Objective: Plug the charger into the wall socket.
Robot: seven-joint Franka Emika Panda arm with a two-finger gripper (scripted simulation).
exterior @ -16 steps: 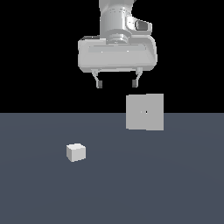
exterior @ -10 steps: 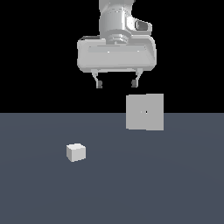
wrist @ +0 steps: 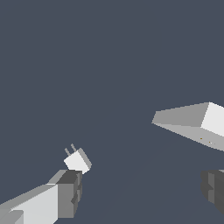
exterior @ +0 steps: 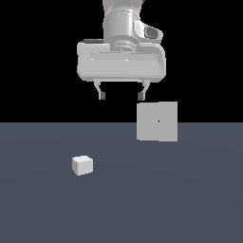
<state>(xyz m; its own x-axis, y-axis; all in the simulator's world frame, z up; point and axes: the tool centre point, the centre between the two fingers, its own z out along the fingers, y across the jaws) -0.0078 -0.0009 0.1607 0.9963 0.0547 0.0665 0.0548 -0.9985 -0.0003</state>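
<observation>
The charger (exterior: 82, 165) is a small off-white block lying on the dark floor at the exterior view's left; in the wrist view the charger (wrist: 78, 160) shows two thin prongs sticking out of one face. The wall socket (exterior: 157, 121), a flat pale grey square plate with tiny marks at its centre, stands upright at the exterior view's right and appears edge-on in the wrist view (wrist: 192, 122). My gripper (exterior: 121, 95) hangs open high above the floor, between the two and well clear of both. Nothing is between its fingers (wrist: 65, 192).
The dark grey floor (exterior: 190, 199) stretches flat around both objects. The background above the floor's far edge is black.
The gripper has shifted a little toward the exterior view's left. The charger and the wall socket have not moved.
</observation>
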